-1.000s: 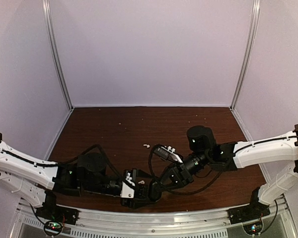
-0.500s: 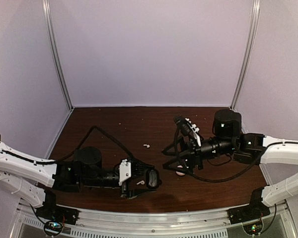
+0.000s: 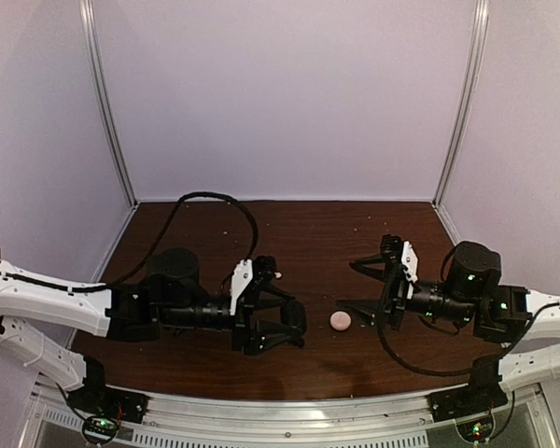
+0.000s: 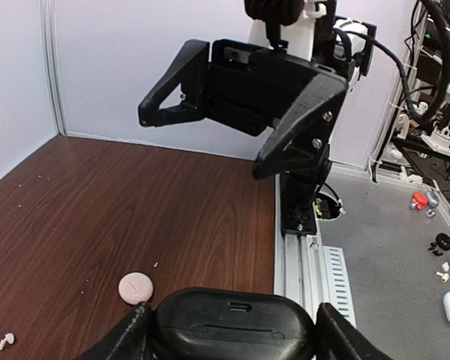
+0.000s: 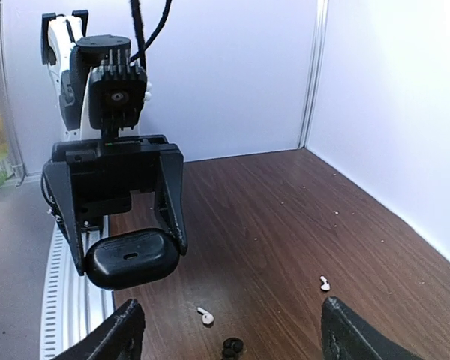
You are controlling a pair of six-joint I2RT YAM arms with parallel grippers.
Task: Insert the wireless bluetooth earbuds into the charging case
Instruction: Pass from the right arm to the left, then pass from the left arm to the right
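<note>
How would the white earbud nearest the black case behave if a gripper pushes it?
Probably very light: the white earbud is tiny beside the black charging case. With its rounded head and thin stem, it would likely pivot or skid on the smooth wooden table rather than roll straight.

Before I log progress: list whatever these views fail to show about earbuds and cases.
- Black case contents: lid shut in both wrist views.
- Black earbud: right wrist view, tiny at bottom edge; one or a pair unclear.
- Pink case contents: lid shut, top and left wrist views.
</note>
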